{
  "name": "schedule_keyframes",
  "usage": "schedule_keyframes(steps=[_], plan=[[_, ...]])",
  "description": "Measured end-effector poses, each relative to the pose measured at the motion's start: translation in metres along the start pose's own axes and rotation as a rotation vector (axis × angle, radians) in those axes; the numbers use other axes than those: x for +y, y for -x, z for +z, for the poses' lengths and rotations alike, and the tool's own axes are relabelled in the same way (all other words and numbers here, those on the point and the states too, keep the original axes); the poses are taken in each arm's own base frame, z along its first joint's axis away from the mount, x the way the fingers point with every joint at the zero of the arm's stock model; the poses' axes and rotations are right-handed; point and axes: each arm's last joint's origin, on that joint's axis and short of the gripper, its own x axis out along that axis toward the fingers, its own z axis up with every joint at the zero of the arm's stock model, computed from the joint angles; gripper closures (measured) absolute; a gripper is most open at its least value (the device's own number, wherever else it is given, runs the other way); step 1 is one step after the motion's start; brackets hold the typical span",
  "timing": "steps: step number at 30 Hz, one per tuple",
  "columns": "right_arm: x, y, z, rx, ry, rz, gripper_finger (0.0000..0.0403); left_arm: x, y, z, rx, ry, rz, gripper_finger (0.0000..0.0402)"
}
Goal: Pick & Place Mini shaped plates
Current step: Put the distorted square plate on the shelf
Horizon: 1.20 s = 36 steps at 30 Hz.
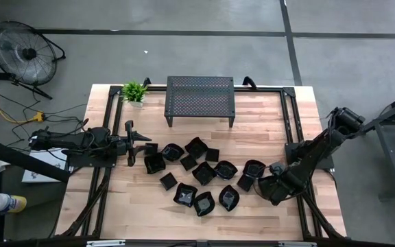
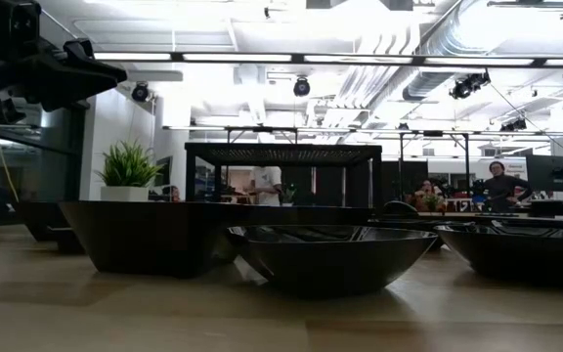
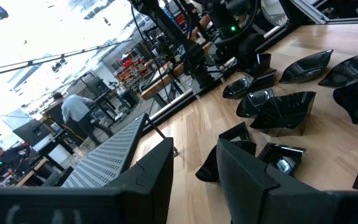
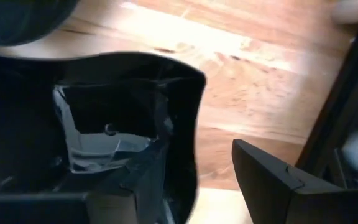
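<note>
High view shows the plates (image 1: 197, 175) crowded in the middle of the table (image 1: 252, 137), with bare wood near the front edge and on both sides. A stand (image 1: 200, 99) sits behind them, and a plant (image 1: 134, 90) is in the back left corner. The plates are tiny, shiny and black; some are square, some leaf-shaped. The left gripper (image 1: 137, 141) is just left of the plates, partly open and holding nothing. The right gripper (image 1: 262, 184) is low at the plates' right end, fingers wide, one finger inside a plate (image 4: 123, 124).
</note>
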Motion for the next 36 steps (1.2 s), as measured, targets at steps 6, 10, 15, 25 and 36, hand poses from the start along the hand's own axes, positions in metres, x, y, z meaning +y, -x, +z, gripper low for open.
schedule_keyframes(steps=[6,10,15,25,36], plan=[[0.000,0.000,0.000,0.002,0.006,0.003,0.0227,0.000,0.000,0.000,0.000,0.000,0.000,0.0282],[0.001,0.000,0.000,0.003,0.017,0.006,0.0254,0.000,0.000,0.000,0.000,0.000,0.000,0.0282],[0.000,0.004,0.000,0.008,0.027,0.027,0.0308,0.000,0.000,0.000,0.000,0.000,0.000,0.0282],[-0.004,0.013,0.002,0.032,0.034,0.074,0.0397,0.000,0.000,0.000,0.000,0.000,0.000,0.0282],[-0.003,0.014,0.000,0.058,0.062,0.084,0.0401,0.000,0.000,0.000,0.000,0.000,0.000,0.0282]])
